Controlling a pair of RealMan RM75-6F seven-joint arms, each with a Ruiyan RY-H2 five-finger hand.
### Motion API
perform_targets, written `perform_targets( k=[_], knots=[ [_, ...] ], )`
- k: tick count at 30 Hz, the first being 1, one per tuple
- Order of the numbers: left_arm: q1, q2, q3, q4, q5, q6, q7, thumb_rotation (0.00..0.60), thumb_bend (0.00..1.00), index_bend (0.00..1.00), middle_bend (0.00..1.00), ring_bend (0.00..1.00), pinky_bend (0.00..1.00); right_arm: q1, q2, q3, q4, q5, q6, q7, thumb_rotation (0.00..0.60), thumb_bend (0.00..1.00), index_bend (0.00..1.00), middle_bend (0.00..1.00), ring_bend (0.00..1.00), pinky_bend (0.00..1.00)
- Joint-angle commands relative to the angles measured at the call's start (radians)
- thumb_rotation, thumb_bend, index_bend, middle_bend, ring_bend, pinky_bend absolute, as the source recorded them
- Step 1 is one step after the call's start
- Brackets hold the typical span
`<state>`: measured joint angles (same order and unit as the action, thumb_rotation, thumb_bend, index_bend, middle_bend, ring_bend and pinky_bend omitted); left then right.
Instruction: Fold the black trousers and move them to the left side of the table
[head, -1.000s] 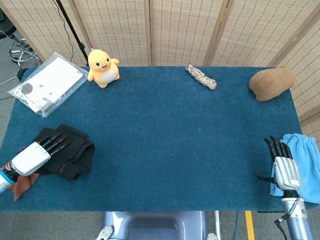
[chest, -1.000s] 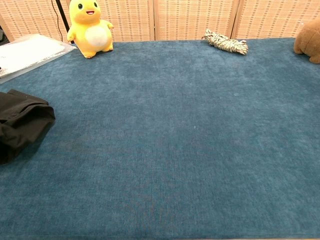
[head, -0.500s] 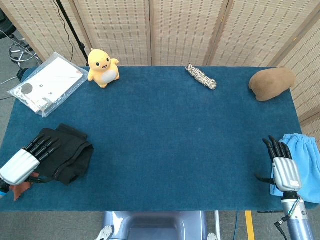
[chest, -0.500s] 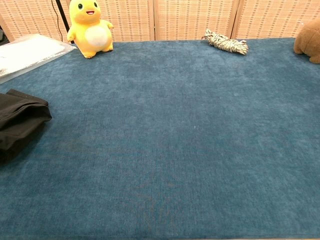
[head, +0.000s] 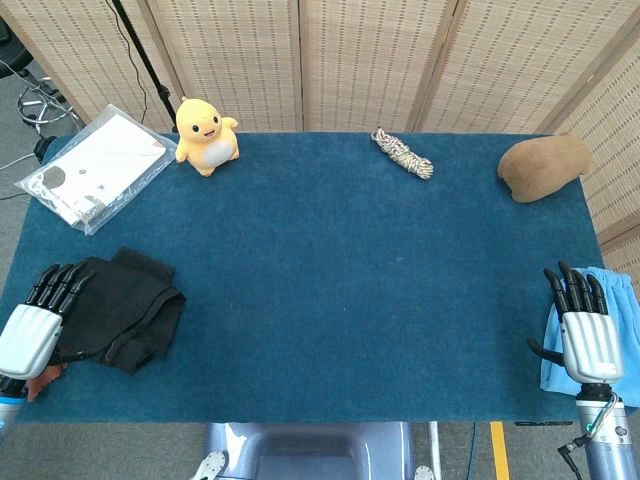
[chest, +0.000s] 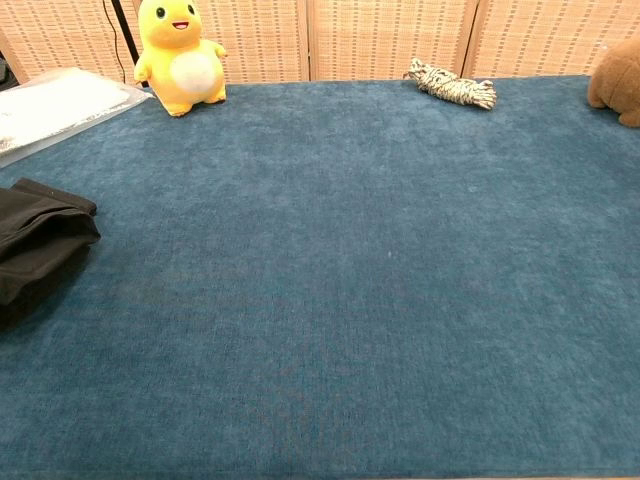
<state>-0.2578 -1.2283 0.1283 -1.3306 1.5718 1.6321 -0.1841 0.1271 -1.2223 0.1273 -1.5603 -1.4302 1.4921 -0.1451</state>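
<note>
The black trousers (head: 125, 311) lie folded in a bundle at the table's left side, near the front edge; the chest view shows their right end (chest: 38, 245) at its left border. My left hand (head: 36, 322) hovers just left of the bundle at the table's edge, fingers straight and apart, holding nothing; its fingertips reach the trousers' left edge. My right hand (head: 586, 328) hovers at the front right corner over a light blue cloth (head: 622, 312), fingers spread and empty. Neither hand shows in the chest view.
A yellow plush duck (head: 205, 133) and a clear plastic bag of papers (head: 93, 167) lie at the back left. A coiled rope (head: 403, 153) sits at the back centre, a brown plush (head: 542, 166) at the back right. A rust-coloured cloth (head: 40, 380) peeks out under my left hand.
My left hand has risen above the trousers' left edge, leaving the bundle on the table. My right hand has drifted slightly right over the blue cloth.
</note>
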Motion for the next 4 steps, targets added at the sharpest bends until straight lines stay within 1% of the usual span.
perform_targets(
  k=[1, 4],
  knots=[
    [0.029, 0.066, -0.053, -0.146, -0.100, -0.057, 0.095, 0.525, 0.00, 0.00, 0.00, 0.00, 0.00, -0.002, 0.000, 0.002, -0.002, -0.003, 0.007, -0.010, 0.600, 0.00, 0.00, 0.00, 0.00, 0.00],
    [0.032, 0.083, -0.071, -0.191, -0.128, -0.087, 0.100, 0.533, 0.00, 0.00, 0.00, 0.00, 0.00, -0.007, -0.001, -0.002, -0.009, -0.002, 0.012, -0.025, 0.600, 0.00, 0.00, 0.00, 0.00, 0.00]
  ],
)
